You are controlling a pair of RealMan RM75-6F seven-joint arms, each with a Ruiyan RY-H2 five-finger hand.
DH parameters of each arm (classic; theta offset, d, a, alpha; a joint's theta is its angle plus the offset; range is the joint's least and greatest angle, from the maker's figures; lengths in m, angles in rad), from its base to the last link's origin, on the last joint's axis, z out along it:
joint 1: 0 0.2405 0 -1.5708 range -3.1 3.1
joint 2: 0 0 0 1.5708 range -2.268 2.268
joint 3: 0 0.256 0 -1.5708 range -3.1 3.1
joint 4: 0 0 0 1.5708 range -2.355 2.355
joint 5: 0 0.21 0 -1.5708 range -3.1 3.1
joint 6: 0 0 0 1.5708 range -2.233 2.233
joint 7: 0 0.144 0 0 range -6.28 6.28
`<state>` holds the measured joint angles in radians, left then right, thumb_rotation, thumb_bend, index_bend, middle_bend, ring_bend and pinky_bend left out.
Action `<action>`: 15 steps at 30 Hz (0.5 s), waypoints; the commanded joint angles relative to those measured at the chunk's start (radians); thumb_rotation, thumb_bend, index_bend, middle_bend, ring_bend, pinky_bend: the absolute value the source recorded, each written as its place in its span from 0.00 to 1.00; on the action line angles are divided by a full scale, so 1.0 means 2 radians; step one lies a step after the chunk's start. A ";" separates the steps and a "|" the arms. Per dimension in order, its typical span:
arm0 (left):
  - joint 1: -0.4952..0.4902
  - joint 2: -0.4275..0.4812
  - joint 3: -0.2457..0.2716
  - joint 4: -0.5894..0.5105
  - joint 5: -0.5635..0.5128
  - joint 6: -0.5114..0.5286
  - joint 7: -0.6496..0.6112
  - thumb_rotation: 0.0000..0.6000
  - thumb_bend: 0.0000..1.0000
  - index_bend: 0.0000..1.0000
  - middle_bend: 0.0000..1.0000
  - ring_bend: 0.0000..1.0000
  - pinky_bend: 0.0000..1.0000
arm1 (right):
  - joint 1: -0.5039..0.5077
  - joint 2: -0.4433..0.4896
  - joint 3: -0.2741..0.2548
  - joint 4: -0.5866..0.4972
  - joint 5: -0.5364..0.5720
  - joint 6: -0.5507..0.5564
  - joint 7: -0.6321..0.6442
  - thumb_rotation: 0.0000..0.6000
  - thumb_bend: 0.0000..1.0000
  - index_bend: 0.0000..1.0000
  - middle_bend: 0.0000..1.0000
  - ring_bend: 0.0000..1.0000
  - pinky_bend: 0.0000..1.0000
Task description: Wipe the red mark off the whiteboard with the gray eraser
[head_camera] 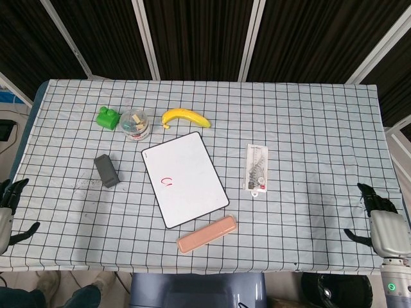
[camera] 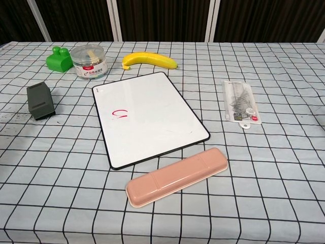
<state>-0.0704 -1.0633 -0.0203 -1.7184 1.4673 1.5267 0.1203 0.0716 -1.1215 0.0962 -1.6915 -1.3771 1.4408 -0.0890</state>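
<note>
A: From the head view, where does the gray eraser (head_camera: 106, 171) lie from each set of fingers?

B: It sits on the checked surface (head_camera: 308, 122), well inward and ahead of the left hand (head_camera: 6, 212), which hangs off the surface's left edge. The right hand (head_camera: 382, 224) is at the far opposite edge, with the whiteboard (head_camera: 185, 179) between it and the eraser. So I judge the left is the nearer one.

A: And the fingers themselves?

B: Both sets look spread and released, holding nothing.

A: Which way does the eraser run?

B: Its long axis runs roughly away from the robot, tilted slightly, much like the whiteboard's long side. The red mark (head_camera: 167, 183) is on the board's left half, the side nearest the eraser.

A: Does the chest view add anything?

B: Neither hand shows there. The eraser (camera: 40, 101) stands apart from the board (camera: 152, 122), just left of it, and the mark (camera: 119, 114) is unwiped.
</note>
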 commanded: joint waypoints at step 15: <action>-0.051 0.013 -0.016 0.017 0.018 -0.061 0.050 1.00 0.14 0.05 0.12 0.00 0.02 | -0.002 0.000 0.000 -0.002 -0.001 0.003 -0.001 1.00 0.05 0.07 0.13 0.21 0.21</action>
<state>-0.1384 -1.0484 -0.0369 -1.6933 1.4918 1.4381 0.1937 0.0682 -1.1221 0.0958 -1.6952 -1.3798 1.4473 -0.0910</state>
